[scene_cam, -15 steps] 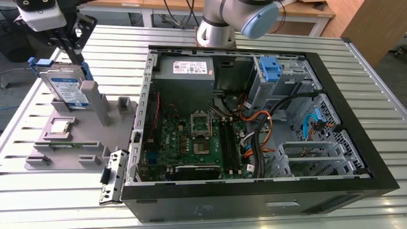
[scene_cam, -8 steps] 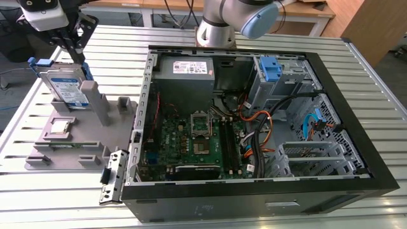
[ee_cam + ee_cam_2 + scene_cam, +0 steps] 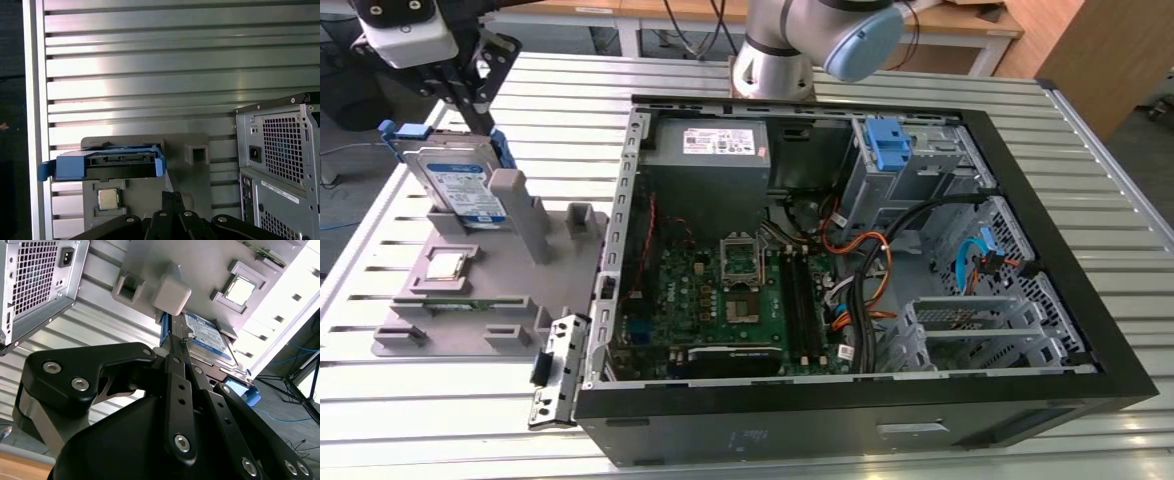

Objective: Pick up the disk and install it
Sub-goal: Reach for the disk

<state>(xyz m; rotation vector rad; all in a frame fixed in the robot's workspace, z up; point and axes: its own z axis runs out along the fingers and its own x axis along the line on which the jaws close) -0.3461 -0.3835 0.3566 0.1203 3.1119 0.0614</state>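
The disk [image 3: 458, 190] stands on edge in a slot of a grey fixture [image 3: 494, 300] at the exterior view's left. Its label faces out and its blue bracket [image 3: 408, 131] wraps round the edges. The gripper [image 3: 488, 132] hangs right over the disk's upper edge. In both wrist views the fingers [image 3: 167, 202] lie pressed together with their tips beside the bracket; whether they touch it cannot be told. A processor chip [image 3: 444, 266] sits in a pocket of the same fixture. The fixture rests on a ribbed aluminium table [image 3: 1107, 200], just beside an open computer case [image 3: 854, 410] lying on its side with its motherboard [image 3: 720, 290] and cables exposed. Beyond the table stand a wooden bench [image 3: 961, 25] and a wooden panel [image 3: 1107, 60].
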